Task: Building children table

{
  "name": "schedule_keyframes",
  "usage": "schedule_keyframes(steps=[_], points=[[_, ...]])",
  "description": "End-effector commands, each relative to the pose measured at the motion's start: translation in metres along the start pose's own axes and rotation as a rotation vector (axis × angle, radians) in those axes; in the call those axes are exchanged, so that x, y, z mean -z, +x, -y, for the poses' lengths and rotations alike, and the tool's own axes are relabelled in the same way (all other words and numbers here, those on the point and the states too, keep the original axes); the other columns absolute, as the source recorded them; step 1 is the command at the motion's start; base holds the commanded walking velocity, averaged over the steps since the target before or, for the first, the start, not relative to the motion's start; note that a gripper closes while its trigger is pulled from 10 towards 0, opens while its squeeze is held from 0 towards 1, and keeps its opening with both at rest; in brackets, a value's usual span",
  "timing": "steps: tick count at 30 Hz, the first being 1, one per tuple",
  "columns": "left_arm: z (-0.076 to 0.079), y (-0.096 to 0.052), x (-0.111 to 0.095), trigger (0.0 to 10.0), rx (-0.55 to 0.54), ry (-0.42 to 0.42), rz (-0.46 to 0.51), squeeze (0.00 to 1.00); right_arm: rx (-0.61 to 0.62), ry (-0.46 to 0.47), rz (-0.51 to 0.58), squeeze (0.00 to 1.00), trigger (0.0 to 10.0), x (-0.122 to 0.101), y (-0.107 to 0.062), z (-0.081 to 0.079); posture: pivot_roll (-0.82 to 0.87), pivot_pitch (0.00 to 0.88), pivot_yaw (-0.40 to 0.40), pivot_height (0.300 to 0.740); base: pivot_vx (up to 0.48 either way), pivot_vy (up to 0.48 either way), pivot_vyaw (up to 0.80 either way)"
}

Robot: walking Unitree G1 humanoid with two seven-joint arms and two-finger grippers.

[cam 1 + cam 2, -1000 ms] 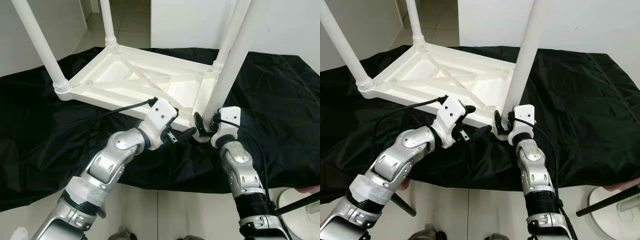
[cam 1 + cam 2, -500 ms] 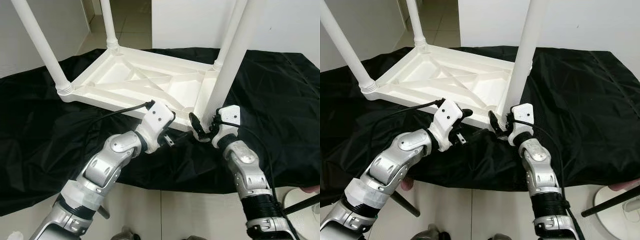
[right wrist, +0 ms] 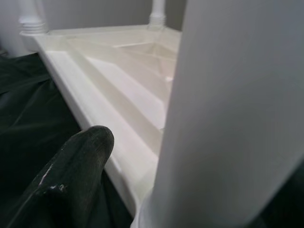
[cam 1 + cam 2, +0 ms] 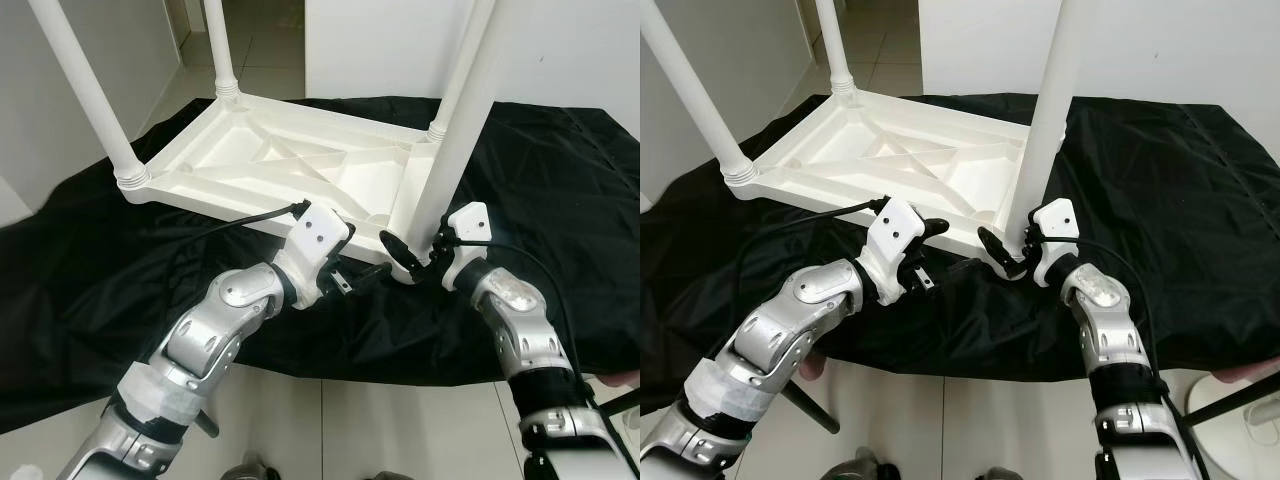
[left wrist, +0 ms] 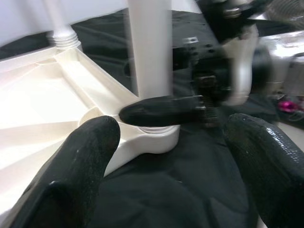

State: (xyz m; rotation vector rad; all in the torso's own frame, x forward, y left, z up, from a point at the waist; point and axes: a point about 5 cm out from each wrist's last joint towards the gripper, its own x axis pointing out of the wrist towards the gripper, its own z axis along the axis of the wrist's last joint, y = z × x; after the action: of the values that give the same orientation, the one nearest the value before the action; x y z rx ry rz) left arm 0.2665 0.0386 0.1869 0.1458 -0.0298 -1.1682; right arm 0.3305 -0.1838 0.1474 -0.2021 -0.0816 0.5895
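A white children's table (image 4: pixel 290 165) lies upside down on a black cloth (image 4: pixel 80 270), its legs pointing up. My right gripper (image 4: pixel 412 258) is at the base of the near right leg (image 4: pixel 455 140). One black finger (image 3: pixel 80 161) lies beside the leg's collar and the other is hidden behind the leg. It looks open around that leg. My left gripper (image 5: pixel 173 156) hovers just in front of the same table corner (image 5: pixel 152 140), fingers spread wide with nothing between them. The left wrist view also catches the right gripper's finger (image 5: pixel 161 109) across the leg's base.
The black cloth ends at a front edge (image 4: pixel 330 375) with tiled floor below. A dark rod (image 4: pixel 1225 400) and a white round base (image 4: pixel 1240 430) stand at the lower right. White walls and a doorway lie behind the table.
My right forearm has swung outward to the right while its gripper stayed at the leg's base. The left gripper has barely shifted. The camera has moved slightly.
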Motion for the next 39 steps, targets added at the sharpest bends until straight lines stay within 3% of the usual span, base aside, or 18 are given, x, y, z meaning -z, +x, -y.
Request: schedule_keyframes(steps=[1,6,7,8,9,10,11,20,21,22,23,27,33,34,35,39], points=[[0.009,0.0,0.001,10.0,0.092,-0.021,-0.011,0.0,-0.028,-0.01,-0.014,0.0,10.0,0.001,0.005,0.002,0.0,0.0,0.036,0.74,0.0,0.0,0.0],[0.011,0.001,0.002,10.0,0.116,-0.03,-0.021,0.0,-0.04,-0.011,-0.027,0.0,10.0,0.003,0.012,0.005,0.01,0.0,0.039,0.74,0.0,0.0,0.0],[0.01,0.002,0.001,10.0,0.117,-0.032,-0.014,0.0,-0.047,-0.005,-0.034,0.0,8.1,0.004,0.015,0.005,0.01,0.0,0.042,0.74,0.0,0.0,0.0],[0.01,0.002,0.001,10.0,0.117,-0.032,-0.014,0.0,-0.047,-0.005,-0.034,0.0,8.1,0.004,0.015,0.005,0.01,0.0,0.042,0.74,0.0,0.0,0.0],[0.008,0.002,-0.001,10.0,0.109,-0.026,-0.009,0.0,-0.055,0.0,-0.04,0.0,3.0,0.005,0.017,0.005,0.01,0.0,0.041,0.74,0.0,0.0,0.0],[0.008,0.002,-0.001,10.0,0.109,-0.026,-0.009,0.0,-0.055,0.0,-0.04,0.0,3.0,0.005,0.017,0.005,0.01,0.0,0.041,0.74,0.0,0.0,0.0],[0.005,0.004,-0.001,10.0,0.087,-0.011,-0.015,0.0,-0.059,0.005,-0.044,0.0,0.0,0.007,0.018,0.005,0.01,0.0,0.038,0.74,0.0,0.0,0.0],[0.001,0.002,0.002,10.0,0.051,-0.003,-0.033,0.0,-0.045,0.058,-0.082,0.0,0.0,0.02,0.009,0.009,0.01,0.0,0.028,0.74,0.0,0.0,0.0],[0.001,0.002,0.002,10.0,0.05,-0.003,-0.033,0.0,-0.032,0.061,-0.087,0.0,4.6,0.022,0.007,0.01,0.01,0.0,0.022,0.74,0.0,0.0,0.0],[0.001,0.002,0.002,10.0,0.05,-0.003,-0.033,0.0,-0.032,0.061,-0.087,0.0,4.6,0.022,0.007,0.01,0.01,0.0,0.022,0.74,0.0,0.0,0.0],[0.001,0.002,0.002,10.0,0.049,-0.003,-0.034,0.0,-0.025,0.065,-0.089,0.0,10.0,0.023,0.006,0.011,0.01,0.0,0.022,0.74,0.0,0.0,0.0],[0.001,0.002,0.002,10.0,0.047,-0.003,-0.033,0.0,-0.016,0.082,-0.083,0.0,10.0,0.023,0.006,0.01,0.01,0.0,0.02,0.74,0.0,0.0,0.0],[-0.002,0.002,0.002,10.0,0.011,-0.002,-0.025,0.0,0.092,0.103,-0.102,0.0,10.0,0.029,0.007,0.003,0.0,0.0,0.018,0.74,0.0,0.0,0.0],[-0.005,0.003,0.003,10.0,-0.017,0.0,-0.021,0.0,0.199,0.131,-0.108,0.0,10.0,0.031,0.01,0.0,0.0,0.0,0.015,0.74,0.0,0.0,0.0],[-0.005,0.003,0.003,10.0,-0.017,0.0,-0.021,0.0,0.199,0.131,-0.108,0.0,10.0,0.031,0.01,0.0,0.0,0.0,0.015,0.74,0.0,0.0,0.0],[-0.008,0.003,0.005,10.0,-0.038,-0.005,-0.022,0.0,0.385,0.209,-0.125,0.0,10.0,0.034,0.012,-0.011,0.0,0.0,0.009,0.74,0.0,0.0,0.0]])
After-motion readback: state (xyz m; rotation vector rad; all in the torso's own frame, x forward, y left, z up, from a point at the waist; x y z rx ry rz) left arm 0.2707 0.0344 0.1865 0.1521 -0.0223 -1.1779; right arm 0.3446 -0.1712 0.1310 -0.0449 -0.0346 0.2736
